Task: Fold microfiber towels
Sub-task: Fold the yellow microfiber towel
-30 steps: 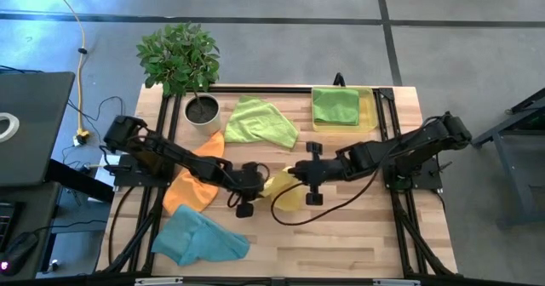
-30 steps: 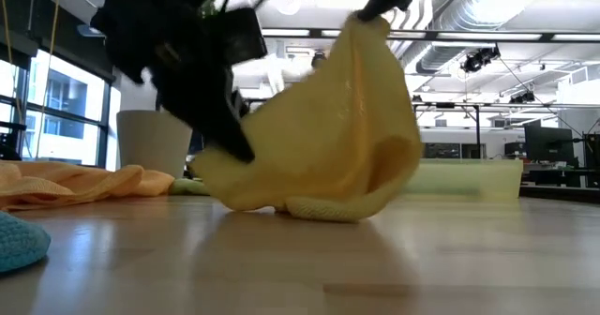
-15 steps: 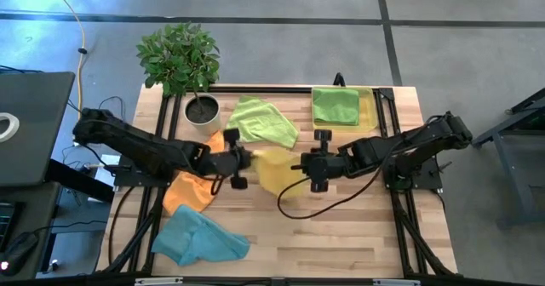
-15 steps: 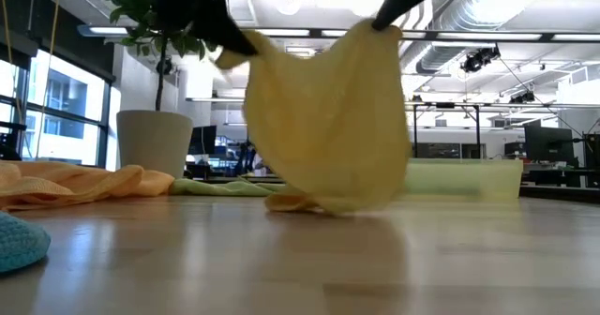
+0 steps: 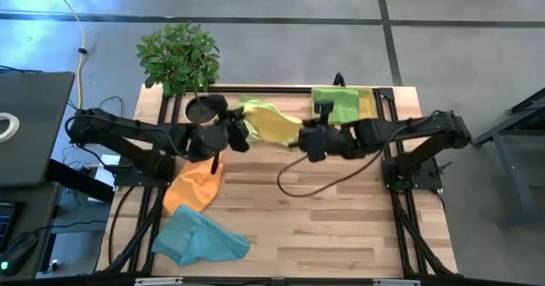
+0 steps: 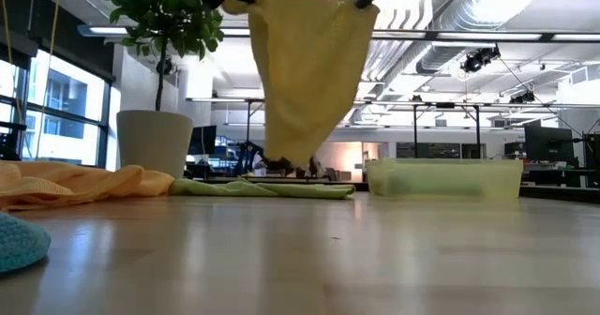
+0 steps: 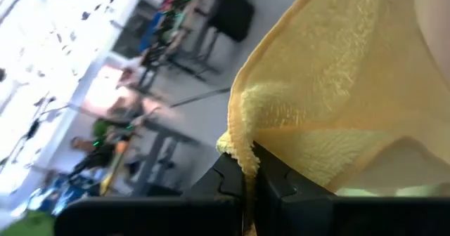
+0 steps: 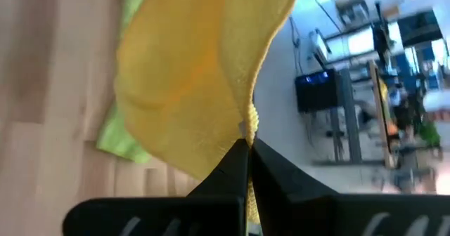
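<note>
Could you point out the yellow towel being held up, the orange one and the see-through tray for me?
yellow towel (image 6: pixel 305 71), low view, middle of the hanging cloth.
orange towel (image 5: pixel 194 186), high view, centre of the crumpled cloth.
tray (image 6: pixel 445 179), low view, its front wall.

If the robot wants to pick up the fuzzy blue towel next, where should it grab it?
Probably at the corner of the blue towel that points toward the table's middle, coming straight down from above. The towel lies crumpled and low on the table, and that corner has bare wood around it, away from the orange towel.
</note>
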